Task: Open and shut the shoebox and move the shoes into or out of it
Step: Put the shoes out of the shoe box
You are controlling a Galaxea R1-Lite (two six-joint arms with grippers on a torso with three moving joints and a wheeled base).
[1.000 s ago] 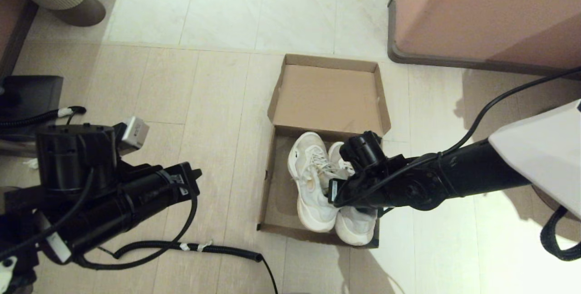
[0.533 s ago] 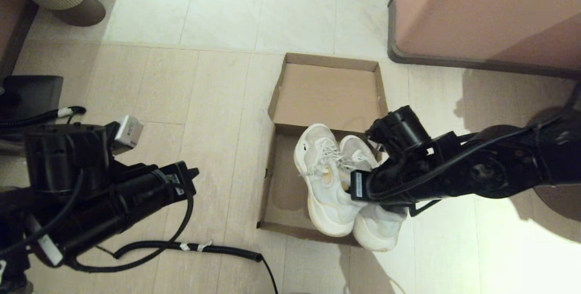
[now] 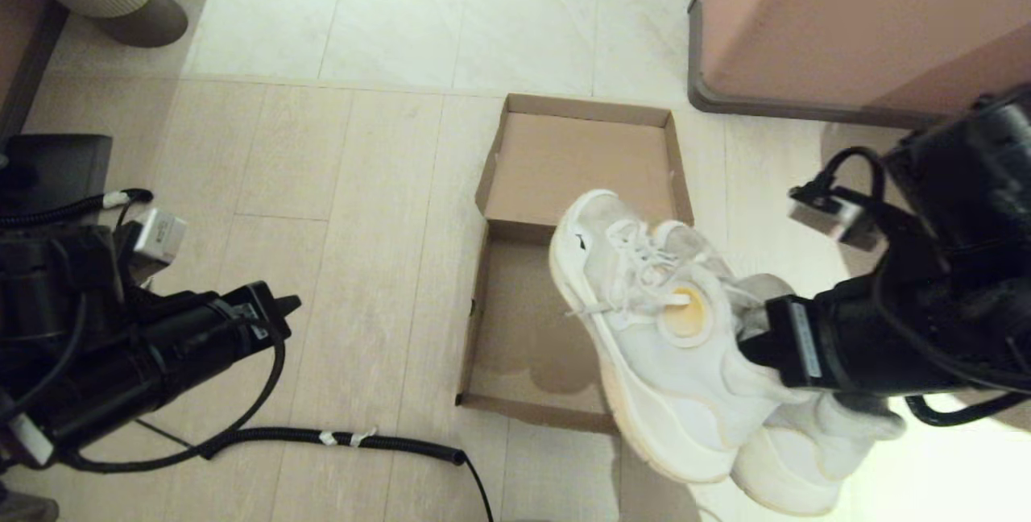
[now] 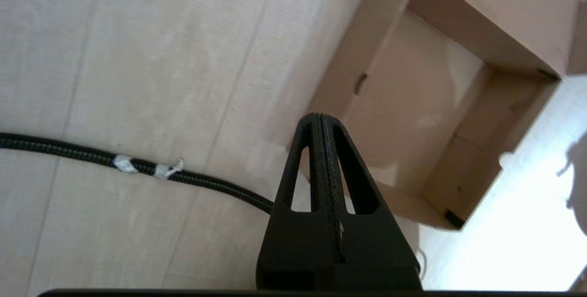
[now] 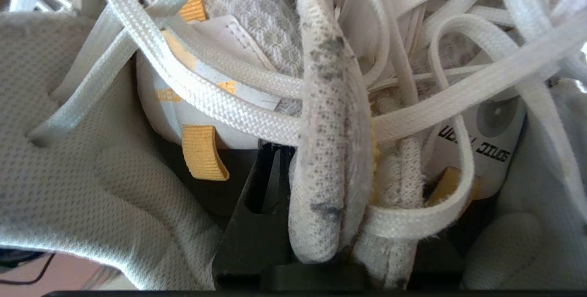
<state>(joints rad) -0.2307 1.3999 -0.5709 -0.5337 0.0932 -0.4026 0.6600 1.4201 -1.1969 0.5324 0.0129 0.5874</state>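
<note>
Shoes (image 3: 676, 345) apparently clamped in right pincer (image 5: 321, 187).

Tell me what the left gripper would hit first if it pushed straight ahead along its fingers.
Probably the shoebox: the shut left gripper points at its near corner, where the side wall meets the floor. Depth is unclear, so it might touch the floor just short of it.

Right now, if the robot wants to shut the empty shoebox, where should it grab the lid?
Probably the far edge of the lid, reached from behind the shoebox. The lid lies flat and open, hinged along the fold in the middle, so lifting the free far rim would swing it over. The right gripper is busy clamping both shoes by their inner collars; the shut left gripper is free.
</note>
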